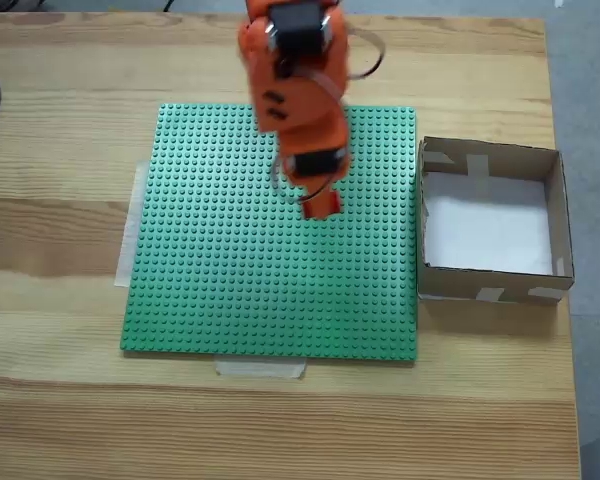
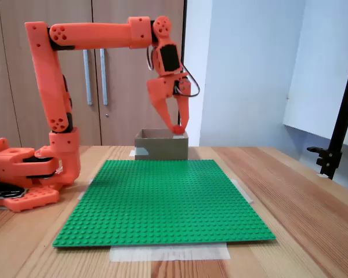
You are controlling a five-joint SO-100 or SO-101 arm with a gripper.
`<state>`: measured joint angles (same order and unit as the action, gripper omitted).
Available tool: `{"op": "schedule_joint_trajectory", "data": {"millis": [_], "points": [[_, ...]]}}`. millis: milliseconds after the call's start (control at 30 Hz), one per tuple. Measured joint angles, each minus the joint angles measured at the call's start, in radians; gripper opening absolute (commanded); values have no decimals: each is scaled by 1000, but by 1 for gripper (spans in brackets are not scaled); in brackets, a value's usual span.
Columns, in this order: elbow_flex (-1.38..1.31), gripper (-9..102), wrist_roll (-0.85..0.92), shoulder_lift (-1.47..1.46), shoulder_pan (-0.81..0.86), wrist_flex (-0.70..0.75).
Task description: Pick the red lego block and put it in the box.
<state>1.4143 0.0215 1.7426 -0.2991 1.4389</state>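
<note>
Above the green baseplate (image 1: pixel 270 250) in a fixed view from overhead, my gripper (image 1: pixel 322 203) hangs pinching the red lego block (image 1: pixel 325 206), with the box (image 1: pixel 490 290) well apart to the right on the wooden table (image 1: pixel 60 230).

From the side, in a fixed view, my gripper (image 2: pixel 177 128) holds the block (image 2: pixel 178 130) high above the baseplate (image 2: pixel 162 202), in front of the box (image 2: pixel 161 149).

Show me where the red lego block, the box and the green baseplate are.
red lego block (image 2: pixel 178 130): fixed view, its side between the fingertips.
box (image 1: pixel 490 291): fixed view, its near wall.
green baseplate (image 1: pixel 240 290): fixed view, bare studs.
</note>
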Motion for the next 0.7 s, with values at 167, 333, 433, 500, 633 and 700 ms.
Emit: {"op": "schedule_joint_trajectory", "data": {"millis": [167, 333, 433, 500, 633, 700], "points": [[-112, 1, 2, 0, -63, 23], [-176, 0, 6, 0, -155, 31], [-209, 0, 6, 0, -212, 32], [-216, -1, 3, 0, -262, 32], [-218, -1, -17, 0, -350, 32], [-218, -1, -32, 0, -373, 32]]}}
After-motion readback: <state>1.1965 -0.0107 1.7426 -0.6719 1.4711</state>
